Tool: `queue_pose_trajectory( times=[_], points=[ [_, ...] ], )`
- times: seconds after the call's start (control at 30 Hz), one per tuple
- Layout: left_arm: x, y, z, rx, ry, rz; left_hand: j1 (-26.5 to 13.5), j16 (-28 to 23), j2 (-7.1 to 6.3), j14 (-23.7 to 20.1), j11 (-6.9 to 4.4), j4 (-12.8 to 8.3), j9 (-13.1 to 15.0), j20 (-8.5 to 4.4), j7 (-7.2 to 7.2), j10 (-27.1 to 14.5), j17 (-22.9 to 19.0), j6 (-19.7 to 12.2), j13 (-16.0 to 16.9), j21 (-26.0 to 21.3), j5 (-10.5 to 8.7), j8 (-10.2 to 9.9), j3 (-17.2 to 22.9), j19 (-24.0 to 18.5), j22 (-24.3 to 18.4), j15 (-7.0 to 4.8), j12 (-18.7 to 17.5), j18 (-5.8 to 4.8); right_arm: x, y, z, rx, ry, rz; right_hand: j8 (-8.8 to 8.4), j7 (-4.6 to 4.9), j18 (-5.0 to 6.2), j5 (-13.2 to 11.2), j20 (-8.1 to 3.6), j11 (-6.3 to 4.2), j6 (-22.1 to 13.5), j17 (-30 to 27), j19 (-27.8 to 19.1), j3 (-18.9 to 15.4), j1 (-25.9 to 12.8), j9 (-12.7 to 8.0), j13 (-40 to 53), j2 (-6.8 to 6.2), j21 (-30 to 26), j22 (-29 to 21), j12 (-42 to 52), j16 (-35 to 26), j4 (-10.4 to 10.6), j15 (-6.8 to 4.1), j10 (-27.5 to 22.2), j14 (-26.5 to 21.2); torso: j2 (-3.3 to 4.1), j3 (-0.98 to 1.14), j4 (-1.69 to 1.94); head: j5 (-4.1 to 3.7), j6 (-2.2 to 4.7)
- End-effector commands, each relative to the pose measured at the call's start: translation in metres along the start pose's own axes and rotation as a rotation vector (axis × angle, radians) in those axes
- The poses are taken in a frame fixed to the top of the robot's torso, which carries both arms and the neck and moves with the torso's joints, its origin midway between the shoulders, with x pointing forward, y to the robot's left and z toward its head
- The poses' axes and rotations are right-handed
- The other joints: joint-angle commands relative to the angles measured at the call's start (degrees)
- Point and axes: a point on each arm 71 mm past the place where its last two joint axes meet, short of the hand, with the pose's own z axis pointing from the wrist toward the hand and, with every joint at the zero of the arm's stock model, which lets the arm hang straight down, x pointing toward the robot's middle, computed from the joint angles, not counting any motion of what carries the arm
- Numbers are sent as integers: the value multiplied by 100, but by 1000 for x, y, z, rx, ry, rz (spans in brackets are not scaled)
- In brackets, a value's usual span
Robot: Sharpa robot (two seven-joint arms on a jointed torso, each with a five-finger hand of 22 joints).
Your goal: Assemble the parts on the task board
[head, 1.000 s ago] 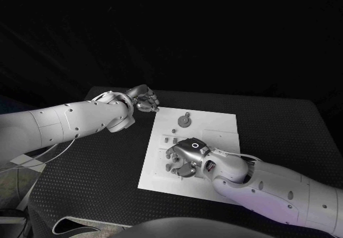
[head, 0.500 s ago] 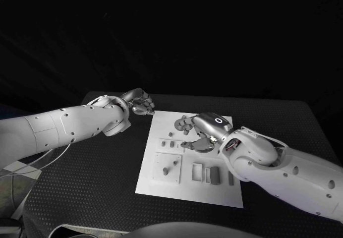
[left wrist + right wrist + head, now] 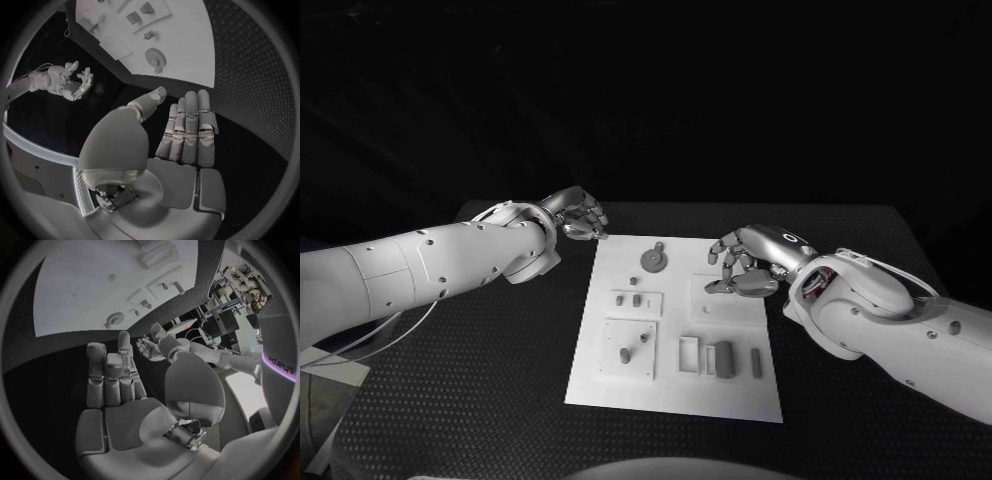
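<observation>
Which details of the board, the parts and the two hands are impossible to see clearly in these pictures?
- Small parts on the board: head view, too small to tell their shapes or whether they are seated.
- Right hand: head view, its fingers cover the board beneath.
- Left hand: head view, seen from behind, so its palm is hidden.
- Board's near end: left wrist view, cut off by the circle's rim.

White arms with dark screws; each silver robot hand (image 3: 744, 266) seems metallic.
</observation>
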Motion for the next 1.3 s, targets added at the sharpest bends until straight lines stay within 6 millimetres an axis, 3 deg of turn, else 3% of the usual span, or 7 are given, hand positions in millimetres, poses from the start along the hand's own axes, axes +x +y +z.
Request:
queue_pose_trajectory(
  times=[0.03, 0.17, 0.23, 0.47, 0.57, 0.9, 1.3],
  points=[
    [2, -2, 0, 9, 8, -6, -38, -22, 12, 50, -4, 45, -5, 5, 1, -14, 7, -31, 8, 19, 27, 28, 0, 30, -5, -6, 20, 42, 5, -8, -8, 105, 101, 99, 38, -73, 568, 23, -7, -64, 17, 10, 85, -113, -274, 30, 354, 45, -24, -18, 357, -31, 137, -83, 115, 14, -42, 28, -41, -16, 3],
    [3, -1, 0, 6, 9, -7, -43, -23, 15, 52, -7, 50, -5, 4, 0, -4, 10, -28, 11, 19, 26, 31, -2, 31, -5, -8, 24, 41, 18, -22, -24, 238, 318, 155, 95, -186, 568, 24, -13, -210, 164, 50, 119, -215, -910, 84, 1342, 134, -62, -59, 1381, -1, 600, -195, 35, 42, -64, 32, -58, -65, -27],
    [4, -2, 1, 8, 12, -8, -45, -24, 18, 53, -8, 52, -6, 4, -1, 0, 11, -27, 12, 19, 26, 31, -4, 31, -5, -9, 25, 41, 26, -29, -33, 293, 386, 196, 75, -248, 567, 28, -87, -227, 224, 276, -44, 6, -1104, 104, 2953, 20, -68, -2, 2935, 228, 937, -276, -882, -127, -80, 25, -71, -129, -54],
    [8, -3, 2, 8, 21, -13, -58, -28, 22, 55, -16, 63, -8, 1, -2, 25, 18, -26, 21, 19, 26, 33, -10, 31, -5, -14, 36, 39, 48, -43, -52, 356, 631, 227, 167, -307, 568, 24, -139, -317, 497, 745, 26, 97, -1425, 179, 3802, 17, 109, 121, 3886, 709, 1391, -310, -1071, 66, -145, 21, -98, -201, -160],
    [7, -1, 2, 2, 17, -13, -61, -29, 24, 55, -16, 66, -8, 1, -2, 28, 19, -26, 22, 19, 26, 34, -11, 31, -5, -15, 37, 39, 57, -42, -57, 359, 692, 233, 210, -352, 568, 21, -154, -356, 601, 1142, 60, 27, -1532, 210, 3927, 63, 181, 167, 4064, 887, 1434, -346, -1002, 269, -165, 17, -104, -239, -205],
    [8, -1, 3, 2, 20, -14, -66, -31, 27, 55, -17, 71, -9, 1, -2, 30, 21, -26, 23, 19, 26, 34, -13, 31, -5, -16, 37, 38, 72, -45, -59, 454, 653, 260, 136, -343, 568, 20, -205, -348, 549, 1286, 40, -9, -1667, 208, 4158, 48, 251, 228, 4336, 979, 1511, -342, -1006, 301, -210, 5, -140, -252, -291],
    [9, -1, 3, 3, 23, -15, -82, -36, 38, 54, -17, 88, -12, -1, -1, 27, 25, -29, 24, 17, 27, 33, -16, 29, -6, -16, 32, 35, 81, -37, -42, 437, 599, 177, 121, -339, 568, 20, -219, -343, 564, 1332, 34, -13, -1709, 213, 4226, 120, 277, 249, 4410, 1007, 1542, -336, -1016, 320, -198, -4, -122, -242, -298]
  ],
)
